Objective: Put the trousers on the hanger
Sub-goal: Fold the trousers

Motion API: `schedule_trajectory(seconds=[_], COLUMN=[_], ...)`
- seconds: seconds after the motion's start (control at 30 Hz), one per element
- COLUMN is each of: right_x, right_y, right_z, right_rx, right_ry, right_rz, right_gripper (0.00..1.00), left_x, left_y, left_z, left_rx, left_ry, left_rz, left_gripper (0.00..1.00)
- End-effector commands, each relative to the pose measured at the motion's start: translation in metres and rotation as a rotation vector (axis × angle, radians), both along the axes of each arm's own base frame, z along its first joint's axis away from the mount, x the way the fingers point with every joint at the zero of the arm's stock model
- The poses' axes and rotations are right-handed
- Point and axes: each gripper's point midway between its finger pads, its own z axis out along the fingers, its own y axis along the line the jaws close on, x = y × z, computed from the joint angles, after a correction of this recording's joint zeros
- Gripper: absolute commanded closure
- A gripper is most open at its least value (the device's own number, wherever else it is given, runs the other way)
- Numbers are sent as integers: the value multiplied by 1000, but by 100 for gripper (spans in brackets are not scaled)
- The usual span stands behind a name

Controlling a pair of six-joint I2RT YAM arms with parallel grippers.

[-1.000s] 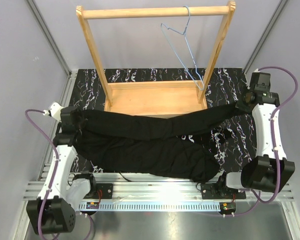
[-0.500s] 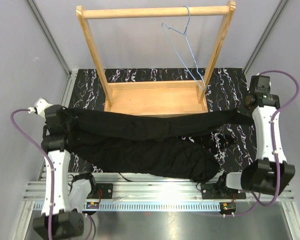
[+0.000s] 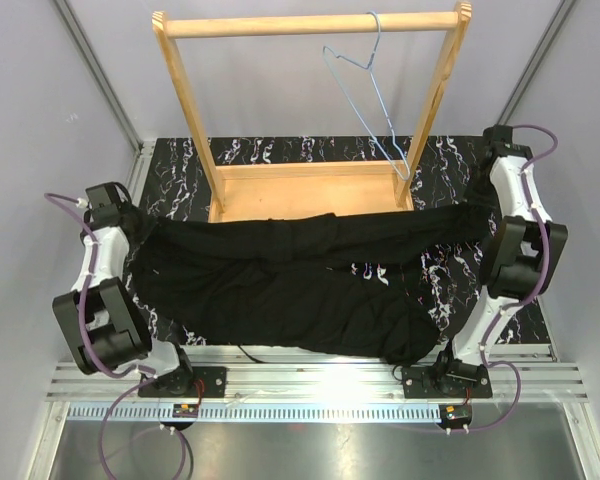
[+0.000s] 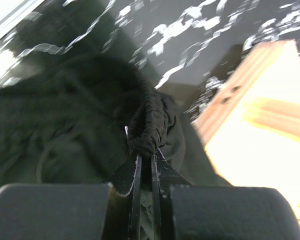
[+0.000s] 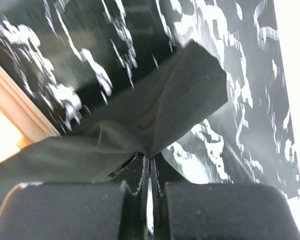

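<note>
Rack base (image 3: 310,200) just behind trousers (image 3: 280,290) — hanger (image 3: 380,110) on top bar (image 3: 310,23)

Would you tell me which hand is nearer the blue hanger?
Right. The right hand grips the trousers below and right of the hanger; the left hand grips their other end, past the wooden rack's opposite post.

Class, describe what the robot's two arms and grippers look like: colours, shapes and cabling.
Both the left arm and the right arm have slim white links joined by chunky black joint housings. A purple cable loops along each arm. The left gripper and the right gripper each have a wide black body and two thin, flat black fingers.
</note>
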Motion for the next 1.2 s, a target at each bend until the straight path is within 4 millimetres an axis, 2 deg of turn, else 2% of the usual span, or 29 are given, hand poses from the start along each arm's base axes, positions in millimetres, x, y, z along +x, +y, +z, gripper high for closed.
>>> schedule_trajectory(seconds=[0.0,0.03,0.07,0.13,0.17,0.23,0.27,0.3,0.37,0.4,0.47,0.53,0.63,0.67,0.7,0.73,0.8,0.83,0.87,0.9,0.93,0.97,1.0,1.07,1.17], right_x=[39,44,57,68,80,89,100,104,114,116,122,129,140,138,139,141,144,139,134,136,130,125,123,112,93], right_y=[-10,-10,-8,-7,-7,-5,-7,-6,-6,-6,-7,-10,-19,-21,-25,-31,-39,-42,-42,-43,-39,-36,-33,-25,-13], right_z=[12,9,6,3,0,-4,-7,-10,-16,-19,-22,-22,-1,10,18,24,59,61,85,94,88,101,101,82,42], right_rx=[-9,1,21,41,55,74,77,86,101,106,104,86,34,14,-3,-33,-61,-76,-86,-90,-79,-75,-64,-23,39], right_ry=[-57,-51,-62,-64,-73,-69,-76,-72,-69,-67,-83,-117,-210,-236,-262,-291,-395,-402,-457,-497,-486,-517,-523,-484,-382], right_rz=[28,30,40,40,46,50,51,51,54,55,55,46,28,18,3,-18,-50,-69,-78,-79,-73,-71,-66,-67,-65], right_gripper=[100,100,100,99,99,99,97,96,94,93,88,85,80,77,63,54,31,27,25,23,20,20,19,19,20], left_x=[46,50,54,62,67,77,85,91,103,107,115,122,128,130,131,131,132,131,131,130,129,127,127,126,127], left_y=[3,2,4,7,9,9,9,7,6,5,5,6,6,5,5,4,3,3,1,2,3,1,2,-2,-5], left_z=[49,45,46,49,52,49,55,43,43,34,31,37,43,47,48,49,50,50,49,48,47,44,43,38,33], left_rx=[-18,-32,-34,-34,-34,-56,-61,-86,-92,-100,-98,-96,-87,-79,-74,-69,-63,-60,-58,-53,-47,-48,-45,-50,-68], left_ry=[-182,-174,-178,-189,-200,-202,-215,-190,-188,-168,-179,-222,-249,-257,-259,-260,-262,-261,-259,-257,-256,-251,-257,-250,-243], left_rz=[-46,-53,-49,-47,-41,-51,-56,-70,-95,-103,-103,-94,-97,-105,-110,-118,-123,-128,-134,-133,-134,-134,-135,-139,-151], left_gripper=[100,100,100,100,100,100,100,100,100,100,100,100,100,100,100,100,100,100,100,100,100,100,100,100,100])
